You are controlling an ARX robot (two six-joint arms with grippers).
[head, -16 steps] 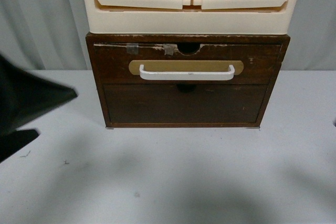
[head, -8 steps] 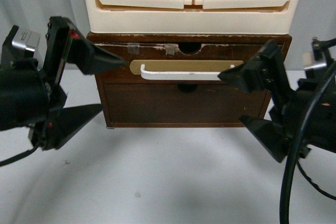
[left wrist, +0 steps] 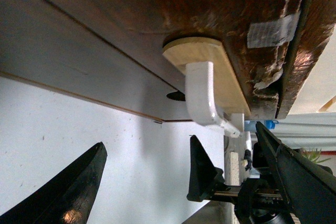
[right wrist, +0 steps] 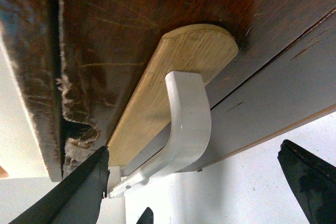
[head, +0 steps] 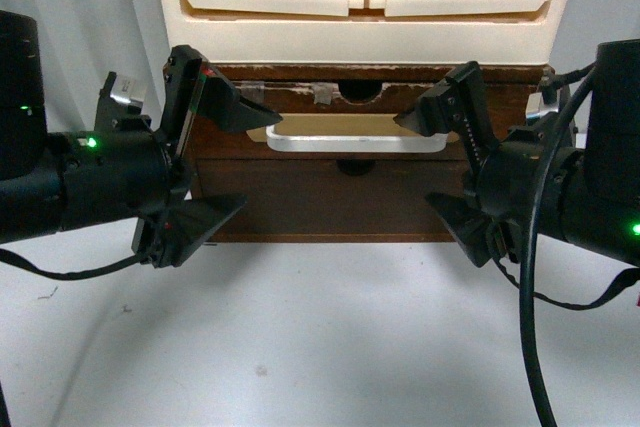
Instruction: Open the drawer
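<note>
— At centre frame, what sits between the two arms?

— The worn dark wooden drawer (head: 395, 99), directly under the cream plastic drawers (head: 360, 39). Its white bar handle (head: 355, 143) lies across a tan oval plate (head: 350, 125), and it looks closed.

— And the arms' pose?

— Both reach in from the frame's edges above the white table (head: 300, 347), level with the drawer. The left gripper (head: 262, 159), left of centre, has its fingers spread wide apart, one above the other. The upper tip is by the handle's left end and the lower tip before the plain panel (head: 350, 205). The right gripper (head: 412, 161) mirrors it at right of centre, equally spread and grasping nothing. Whether either tip touches the handle cannot be told.
</note>
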